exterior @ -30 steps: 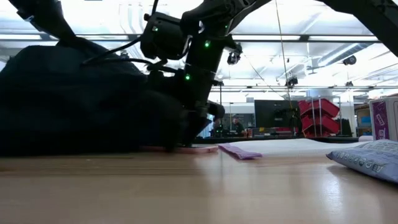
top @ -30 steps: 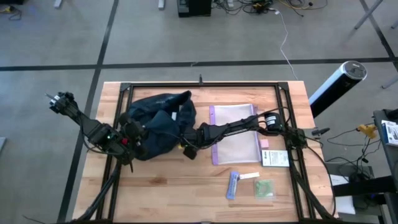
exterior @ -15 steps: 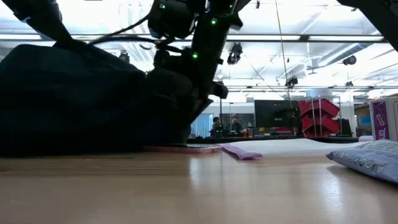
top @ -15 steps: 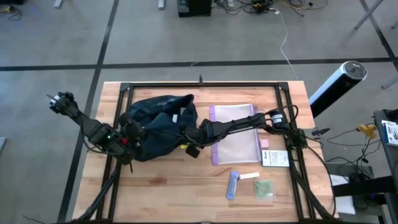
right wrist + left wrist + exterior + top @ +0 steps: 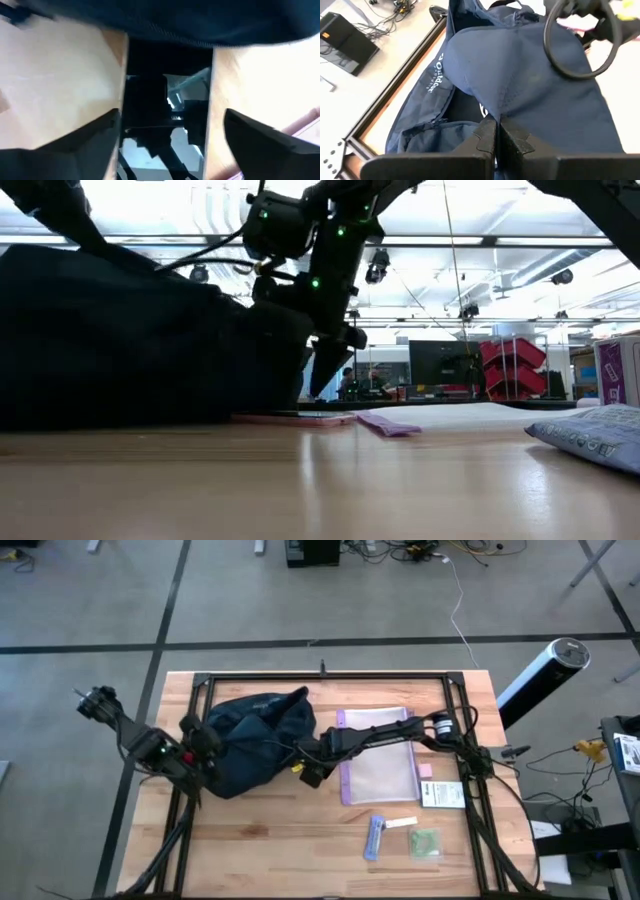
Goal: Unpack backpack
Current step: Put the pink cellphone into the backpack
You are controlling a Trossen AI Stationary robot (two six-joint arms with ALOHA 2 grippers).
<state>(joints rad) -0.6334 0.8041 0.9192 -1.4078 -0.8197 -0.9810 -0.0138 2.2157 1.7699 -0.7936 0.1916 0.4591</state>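
Left end effector (image 5: 495,131) clamped on backpack (image 5: 250,740) fabric, right end effector (image 5: 167,135) apart at its mouth near worktop centre; risk: fabric slips, bag sags shut.

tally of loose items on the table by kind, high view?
backpack: 1
clear purple-edged zip pouch: 1
white card packet: 1
small pink item: 1
purple packet: 1
white strip: 1
green packet: 1
total: 7
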